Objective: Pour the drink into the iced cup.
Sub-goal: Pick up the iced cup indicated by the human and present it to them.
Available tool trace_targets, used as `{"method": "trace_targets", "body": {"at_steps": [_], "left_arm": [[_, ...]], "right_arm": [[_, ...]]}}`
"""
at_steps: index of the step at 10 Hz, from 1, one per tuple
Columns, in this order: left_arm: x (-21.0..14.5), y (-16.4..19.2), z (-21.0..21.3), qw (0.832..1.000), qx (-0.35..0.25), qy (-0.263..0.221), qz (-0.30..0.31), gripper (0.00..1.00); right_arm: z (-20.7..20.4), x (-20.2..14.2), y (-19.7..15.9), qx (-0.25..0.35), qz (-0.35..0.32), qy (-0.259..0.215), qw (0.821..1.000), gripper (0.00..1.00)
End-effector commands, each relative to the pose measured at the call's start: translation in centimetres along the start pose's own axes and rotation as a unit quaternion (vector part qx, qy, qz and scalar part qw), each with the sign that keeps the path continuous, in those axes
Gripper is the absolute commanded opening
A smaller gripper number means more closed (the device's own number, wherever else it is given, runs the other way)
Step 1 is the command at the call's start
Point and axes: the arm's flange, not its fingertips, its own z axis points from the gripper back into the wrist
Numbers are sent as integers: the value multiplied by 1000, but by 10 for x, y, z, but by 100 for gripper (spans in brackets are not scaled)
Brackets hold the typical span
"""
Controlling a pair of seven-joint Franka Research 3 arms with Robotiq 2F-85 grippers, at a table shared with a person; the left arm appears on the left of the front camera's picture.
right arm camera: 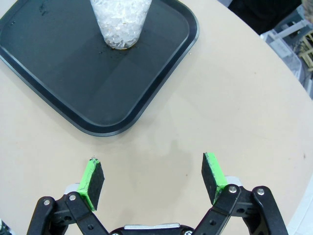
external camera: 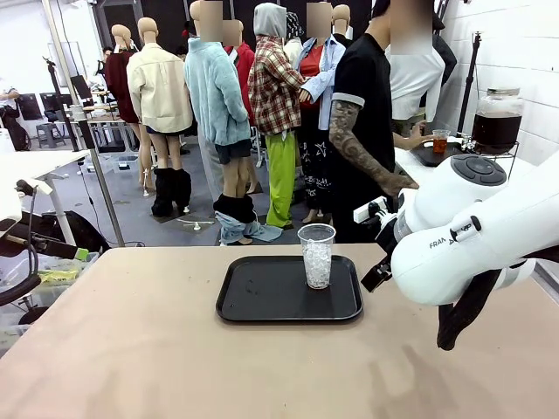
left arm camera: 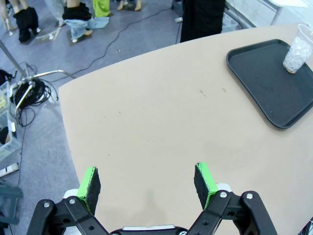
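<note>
Spread wide and empty: left gripper (left arm camera: 149,178) and right gripper (right arm camera: 154,176), over beige counter (left arm camera: 161,112). Just beyond the right, on black plastic tray (right arm camera: 49,58): clear thin-walled plastic cup of ice (right arm camera: 122,19), light, squashable, likely slippery; best held mid-wall, gently. Well apart, beside person (external camera: 362,96): small clear cup of orange-red drink (external camera: 439,142), probably.

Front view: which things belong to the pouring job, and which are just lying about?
Job: iced cup; black tray under it; small cup of reddish drink, far back right; left gripper and right gripper, both open.
Lying about: floor cables; plastic bin.
</note>
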Motion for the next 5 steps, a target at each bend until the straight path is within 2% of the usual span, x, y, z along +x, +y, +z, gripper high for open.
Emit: {"method": "trace_targets", "body": {"at_steps": [1,5], "left_arm": [[-2,0,-2,1000,7,-5,2,100],[-2,0,-2,1000,7,-5,2,100]], "right_arm": [[0,-1,1,1,0,1,1000,100],[0,-1,1,1,0,1,1000,100]]}}
